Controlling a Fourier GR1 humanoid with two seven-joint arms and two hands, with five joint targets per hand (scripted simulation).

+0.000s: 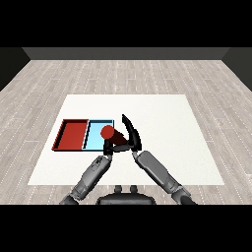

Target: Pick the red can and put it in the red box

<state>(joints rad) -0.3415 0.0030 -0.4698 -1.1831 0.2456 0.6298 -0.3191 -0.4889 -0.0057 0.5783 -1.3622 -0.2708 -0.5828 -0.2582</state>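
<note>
Head view. The white bench (162, 142) fills the middle of the scene, with grey plank floor (128, 76) round it on the far side and both flanks. Two trays lie side by side on the left part of the bench, touching along one shared wall: the red tray (71, 135) on the outside and the light blue tray (96, 134) next to it, nearer the centre. The red tray's left rim sits close to the bench's left edge; its floor is bare. To the right of the hands a broad stretch of white bench runs open to the right edge, and the strip between the trays and the far edge is open too.

The red can (109, 134) is tilted, its round end turned up toward the camera, and it shows over the right-hand rim of the light blue tray, at that tray's near right corner. Whether it touches the rim or is clear of it cannot be told. It is well apart from the red tray, with the blue tray's width between them.

The left robot hand (109, 146) comes up from the lower left and is curled round the can's lower body, fingers wrapping it from below. The right robot hand (132, 133) stands just right of the can, its fingers bent into a hook and stretched forward, holding nothing.
</note>
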